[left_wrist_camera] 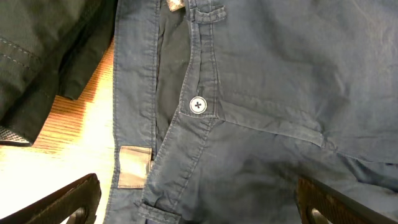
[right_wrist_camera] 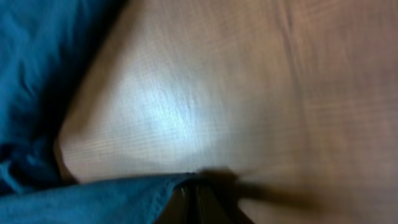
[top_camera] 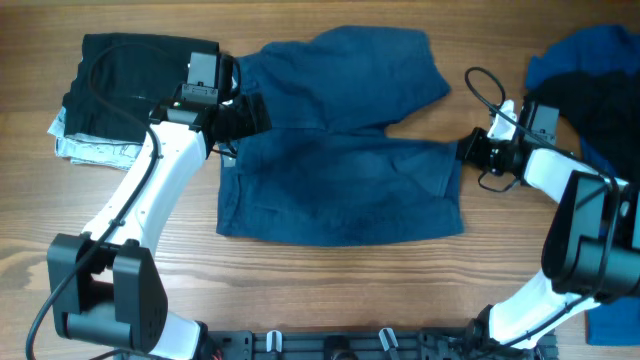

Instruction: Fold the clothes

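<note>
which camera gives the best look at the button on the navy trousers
The left wrist view: the button sits sharp and close on the trousers. Overhead shows the whole garment, but the button cannot be made out there. The right wrist view shows only a blue fabric edge and the table.

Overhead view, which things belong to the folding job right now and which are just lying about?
In hand: navy trousers; left hand, open above them; right hand, shut at their edge.
Lying about: black garment on pale patterned garment; blue-and-black heap.
</note>
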